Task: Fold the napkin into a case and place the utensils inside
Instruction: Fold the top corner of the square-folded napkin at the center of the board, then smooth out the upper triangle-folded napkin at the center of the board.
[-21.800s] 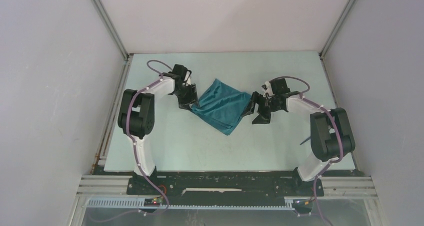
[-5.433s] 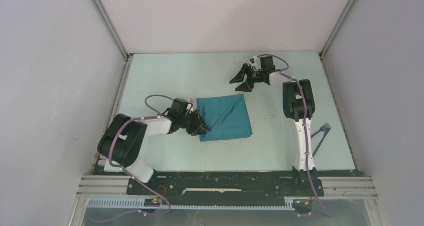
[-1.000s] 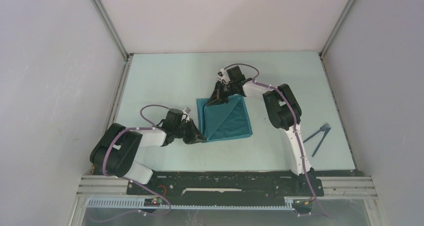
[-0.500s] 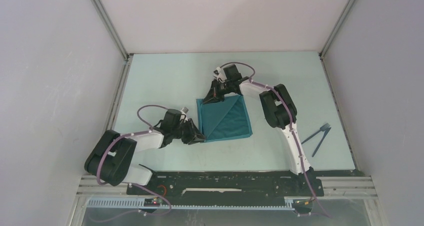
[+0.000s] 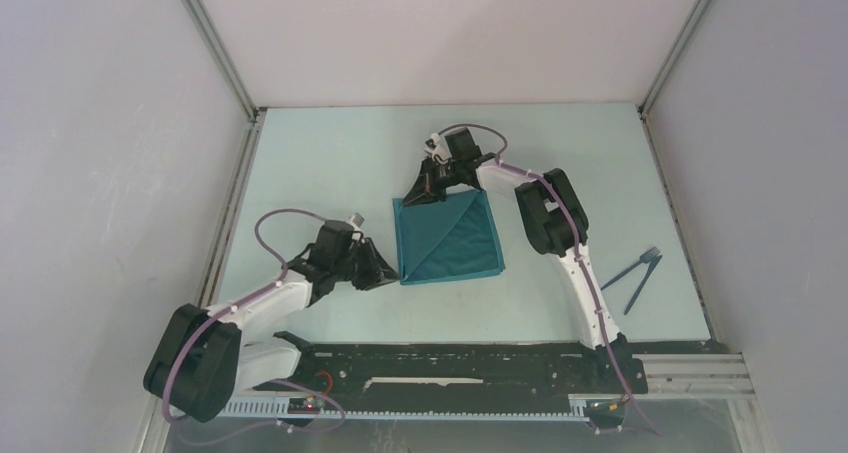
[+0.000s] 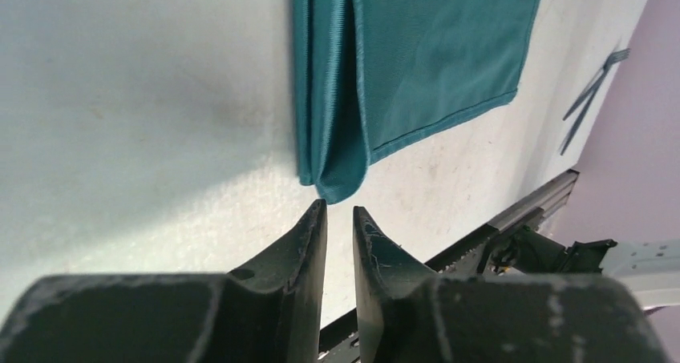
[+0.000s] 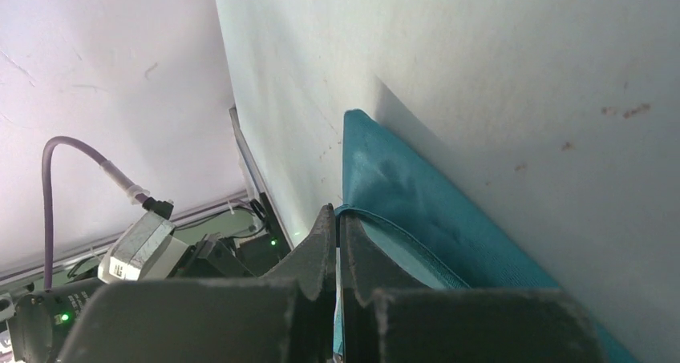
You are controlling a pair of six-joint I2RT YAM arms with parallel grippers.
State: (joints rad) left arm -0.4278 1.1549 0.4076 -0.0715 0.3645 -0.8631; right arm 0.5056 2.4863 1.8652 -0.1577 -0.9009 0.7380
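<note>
Since a second ago, the left arm has been swung outward and low, and the left claw (image 5: 383,270) has been drawn slightly back from the near-left corner of the napkin (image 5: 455,243). The right claw (image 5: 422,191) has been carried a little further left with the far-left corner.

That corner is pinched by its hem in the fully closed right claw and held raised, so a diagonal crease is drawn from the far-right corner to the near-left one. The left claw is parted only by a narrow gap and nothing is held in it; the layered near-left corner lies just ahead of its tips, untouched. The napkin lies mid-table as a folded square.

Several faults may be expected. Thin satin could slip from so small a pinch, and the raised layer would then drop askew. With the near-left corner unpinned, the whole cloth could be dragged over the smooth table (image 5: 330,163) by any pull from the right claw. If the left claw is driven forward too low, the stacked layers could be rucked rather than caught.

Open table is left on the far side and to the left of the napkin. The right arm's links stand just beside its right edge. The utensils (image 5: 636,274) lie close together near the table's right edge.
</note>
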